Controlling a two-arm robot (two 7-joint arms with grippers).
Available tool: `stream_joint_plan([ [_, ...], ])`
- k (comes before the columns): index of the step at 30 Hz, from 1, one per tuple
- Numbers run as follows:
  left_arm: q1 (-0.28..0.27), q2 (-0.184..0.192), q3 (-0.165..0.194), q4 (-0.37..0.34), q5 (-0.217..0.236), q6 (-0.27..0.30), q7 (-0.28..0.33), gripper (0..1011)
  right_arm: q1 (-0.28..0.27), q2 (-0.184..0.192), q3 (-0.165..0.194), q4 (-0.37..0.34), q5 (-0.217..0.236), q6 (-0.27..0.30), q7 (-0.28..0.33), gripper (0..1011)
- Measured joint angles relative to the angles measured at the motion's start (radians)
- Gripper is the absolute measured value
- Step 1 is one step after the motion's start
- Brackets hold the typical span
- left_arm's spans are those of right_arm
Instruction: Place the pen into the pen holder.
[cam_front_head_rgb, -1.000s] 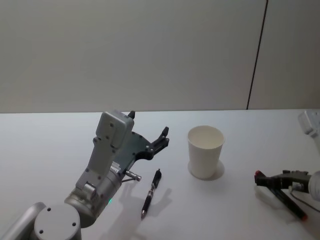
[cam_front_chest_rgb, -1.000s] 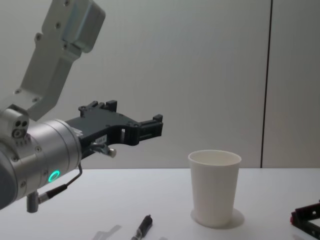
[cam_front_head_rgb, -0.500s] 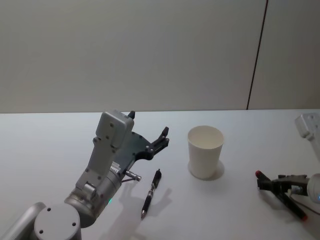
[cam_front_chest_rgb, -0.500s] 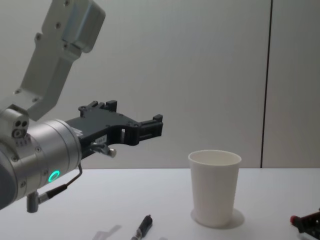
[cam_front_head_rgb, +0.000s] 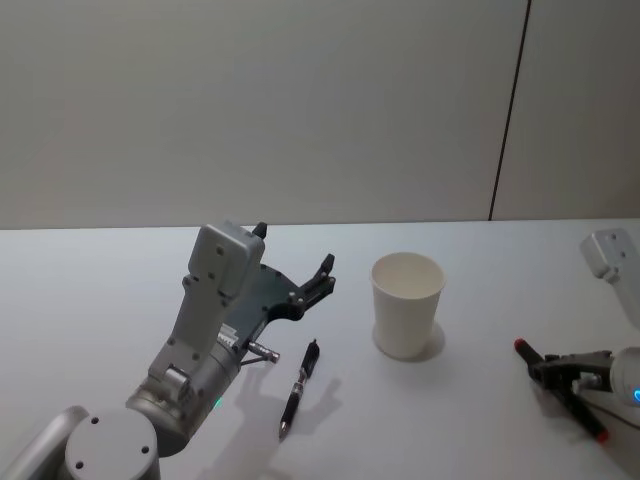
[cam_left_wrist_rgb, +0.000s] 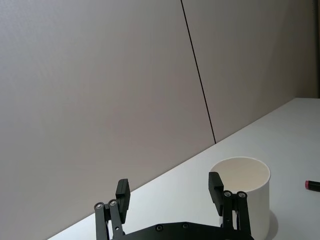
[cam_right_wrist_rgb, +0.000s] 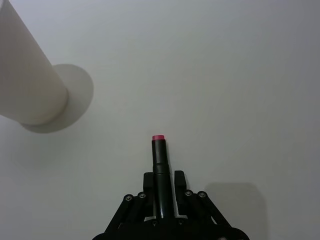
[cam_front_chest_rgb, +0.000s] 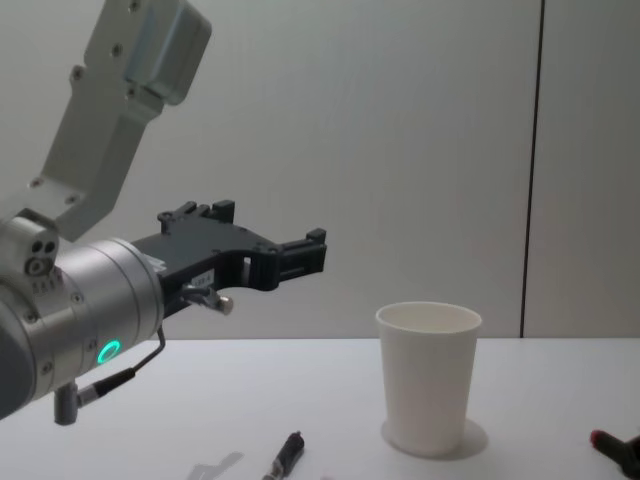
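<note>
1. The jaws of the right gripper (cam_right_wrist_rgb: 161, 179) are closed on a slim dark pen with a red end (cam_right_wrist_rgb: 159, 152). They hold it low and roughly level near the right edge of the white surface (cam_front_head_rgb: 100, 290). I cannot tell whether the pen is clear of the surface.
2. The jaws of the left gripper (cam_left_wrist_rgb: 169, 187) are spread wide with nothing between them. That gripper hangs above the surface left of the middle and faces the cup.
3. The tall, tapered white paper cup (cam_front_head_rgb: 406, 305) stands upright around the middle of the surface, well apart from both grippers. The part of its inside I can see holds nothing.
4. A second black pen (cam_front_head_rgb: 298, 388) lies flat on the surface, left of the cup and nearer the front edge, close under the left gripper, and nothing grips it.
5. I would say the task is at an early stage: one pen is in hand, but nothing has reached the cup. That pen has yet to be raised, carried over the rim, tipped upright and let go.
</note>
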Motion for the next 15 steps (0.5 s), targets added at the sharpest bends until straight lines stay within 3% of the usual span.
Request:
stream_joint_plan([
  [3, 0.000, 0.000, 0.000, 0.000, 0.000, 0.000, 0.000, 1004, 0.001, 0.000, -0.002, 0.003, -0.006, 0.002, 0.004, 183],
  [15, 0.000, 0.000, 0.000, 0.000, 0.000, 0.000, 0.000, 1004, 0.003, 0.000, -0.008, 0.002, -0.027, -0.002, 0.013, 167],
])
